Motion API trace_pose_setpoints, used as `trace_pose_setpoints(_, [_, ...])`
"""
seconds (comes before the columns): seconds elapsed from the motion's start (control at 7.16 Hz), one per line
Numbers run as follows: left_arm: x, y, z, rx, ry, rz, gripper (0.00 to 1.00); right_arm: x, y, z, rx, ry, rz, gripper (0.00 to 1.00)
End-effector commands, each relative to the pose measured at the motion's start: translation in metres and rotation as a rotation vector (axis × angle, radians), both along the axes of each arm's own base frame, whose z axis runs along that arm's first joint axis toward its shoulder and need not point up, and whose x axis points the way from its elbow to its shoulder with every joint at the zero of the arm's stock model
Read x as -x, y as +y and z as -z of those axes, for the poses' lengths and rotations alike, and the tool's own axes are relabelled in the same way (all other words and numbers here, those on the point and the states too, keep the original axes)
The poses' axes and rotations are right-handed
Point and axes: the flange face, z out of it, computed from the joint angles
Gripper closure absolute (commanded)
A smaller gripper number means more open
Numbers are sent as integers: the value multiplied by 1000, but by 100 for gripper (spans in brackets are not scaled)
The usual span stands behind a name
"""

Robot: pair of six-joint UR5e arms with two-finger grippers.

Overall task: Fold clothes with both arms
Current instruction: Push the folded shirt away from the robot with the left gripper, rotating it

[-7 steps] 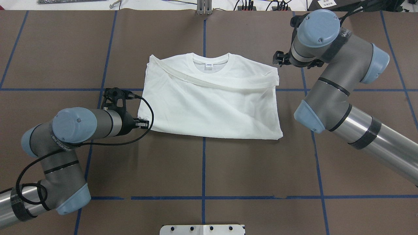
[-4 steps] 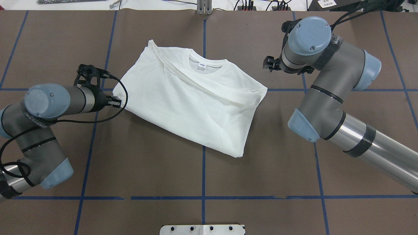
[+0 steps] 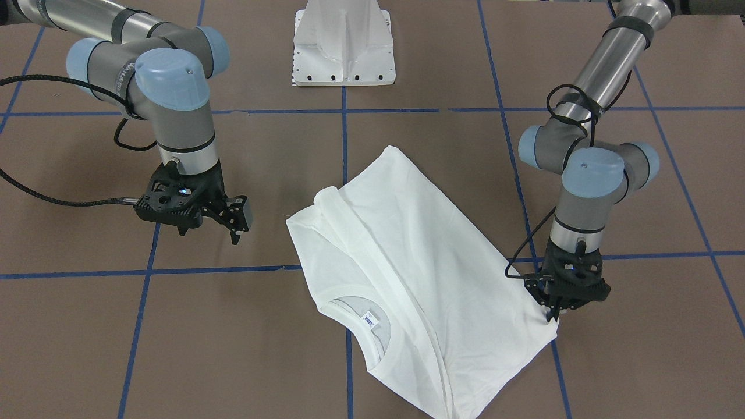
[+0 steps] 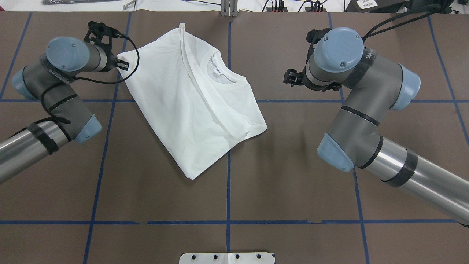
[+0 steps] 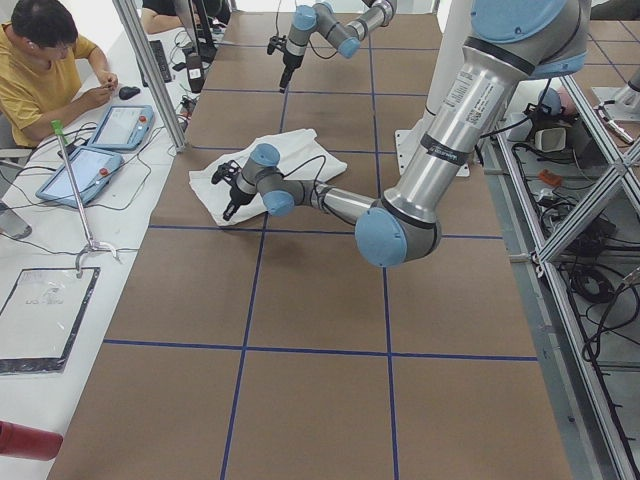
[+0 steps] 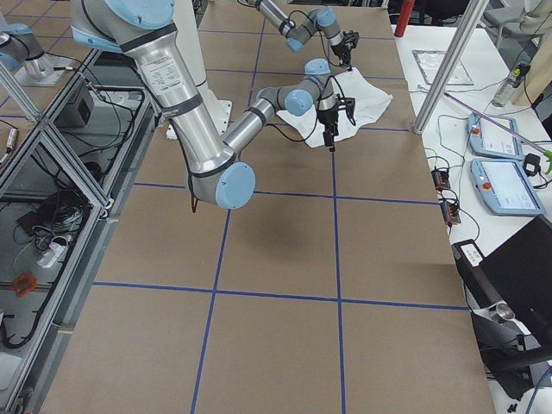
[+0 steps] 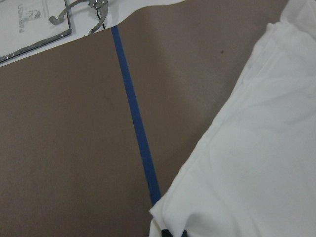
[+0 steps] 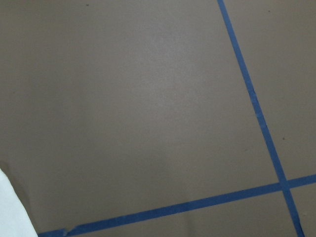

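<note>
The white T-shirt lies folded flat and turned askew on the brown table, its neck label up. My left gripper is shut on the shirt's far-left corner, low over the table; the front-facing view shows the gripper pinching that corner. In the left wrist view the cloth ends right at the fingertips. My right gripper hovers open and empty to the right of the shirt, apart from it; the front-facing view shows the same gripper. Only a sliver of cloth shows in the right wrist view.
Blue tape lines grid the brown table cover. The white pedestal base stands at the robot's side. A metal post and cables line the far edge. A seated person with tablets is at the left end.
My left gripper has pulled the shirt's corner away from the robot and leftward, swinging the shirt clockwise in the overhead view. The right gripper drifted left, still empty.
</note>
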Motion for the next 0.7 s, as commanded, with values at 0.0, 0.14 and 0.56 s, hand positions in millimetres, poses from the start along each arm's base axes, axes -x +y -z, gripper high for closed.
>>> trace_pose_setpoints(0.0, [54, -61, 0, -70, -122, 7, 100, 6, 10, 7, 10, -23, -10, 0])
trace_pose_setpoints(0.14, [60, -62, 5, -104, -141, -24, 1, 17, 18, 11, 50, -52, -47, 0])
trace_pose_setpoints(0.56, [66, -24, 18, -150, -41, -91, 0, 93, 45, 67, 196, -178, -278, 2])
